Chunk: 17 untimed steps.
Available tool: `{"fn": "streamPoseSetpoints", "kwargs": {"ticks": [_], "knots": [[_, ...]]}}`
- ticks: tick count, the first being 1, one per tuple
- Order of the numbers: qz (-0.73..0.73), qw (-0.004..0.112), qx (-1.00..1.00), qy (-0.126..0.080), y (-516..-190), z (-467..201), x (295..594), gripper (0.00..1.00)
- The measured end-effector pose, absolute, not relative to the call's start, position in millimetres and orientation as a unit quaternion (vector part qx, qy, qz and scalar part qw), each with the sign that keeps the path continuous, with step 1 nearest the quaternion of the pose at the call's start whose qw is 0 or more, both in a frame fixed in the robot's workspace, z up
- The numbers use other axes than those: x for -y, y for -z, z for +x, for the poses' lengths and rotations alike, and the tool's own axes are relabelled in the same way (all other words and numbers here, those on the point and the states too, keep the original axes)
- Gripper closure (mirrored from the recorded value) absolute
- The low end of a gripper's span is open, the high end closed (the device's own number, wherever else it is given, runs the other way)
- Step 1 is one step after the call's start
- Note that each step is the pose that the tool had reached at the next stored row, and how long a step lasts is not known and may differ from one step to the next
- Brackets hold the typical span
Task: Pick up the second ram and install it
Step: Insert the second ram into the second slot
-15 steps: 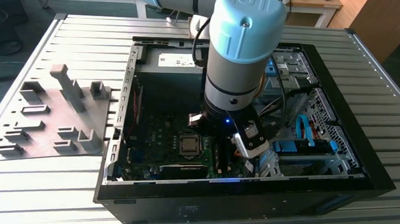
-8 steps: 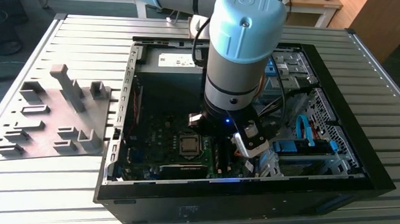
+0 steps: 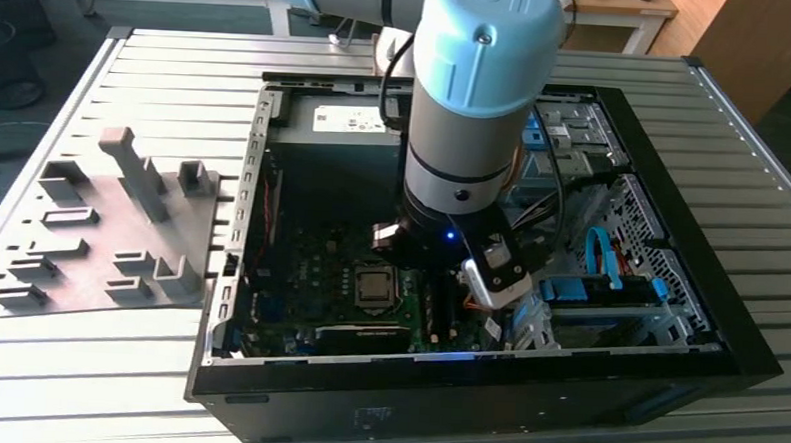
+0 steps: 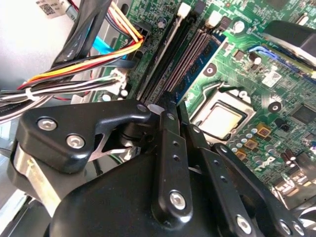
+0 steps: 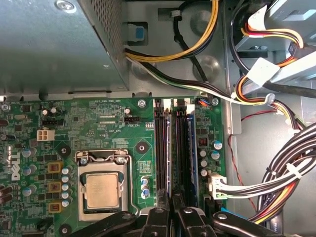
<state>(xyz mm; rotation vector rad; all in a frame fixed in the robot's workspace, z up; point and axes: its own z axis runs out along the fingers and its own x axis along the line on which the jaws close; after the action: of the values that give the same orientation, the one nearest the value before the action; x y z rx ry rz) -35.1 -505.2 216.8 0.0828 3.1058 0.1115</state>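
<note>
The second ram (image 5: pixel 169 158) is a thin strip with a dark blue board, seen edge-on in the first wrist view. It stands along a memory slot beside the processor socket (image 5: pixel 101 190). Its blue board (image 4: pixel 206 53) also runs up from the fingertips in the second wrist view. My gripper (image 5: pixel 171 210) sits at one end of the strip, its black fingers (image 4: pixel 168 128) nearly together and shut on it. In the exterior view the gripper (image 3: pixel 479 300) reaches down into the open computer case (image 3: pixel 248 225), over the motherboard (image 3: pixel 313 268).
A grey power supply (image 5: pixel 54 44) lies beside the board. Bundled cables (image 5: pixel 276 182) run close to the slots on the side away from the socket. A grey fixture with empty holders (image 3: pixel 102 229) lies on the table at the exterior view's left. Blue drive brackets (image 3: pixel 607 291) fill the case's right.
</note>
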Motion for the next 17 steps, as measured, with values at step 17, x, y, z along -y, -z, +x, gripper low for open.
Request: {"fn": "streamPoseSetpoints", "kwargs": {"ticks": [17], "knots": [[0.026, 0.017, -0.999, -0.021, -220.1, -35.4, 503.9, 0.86]]}}
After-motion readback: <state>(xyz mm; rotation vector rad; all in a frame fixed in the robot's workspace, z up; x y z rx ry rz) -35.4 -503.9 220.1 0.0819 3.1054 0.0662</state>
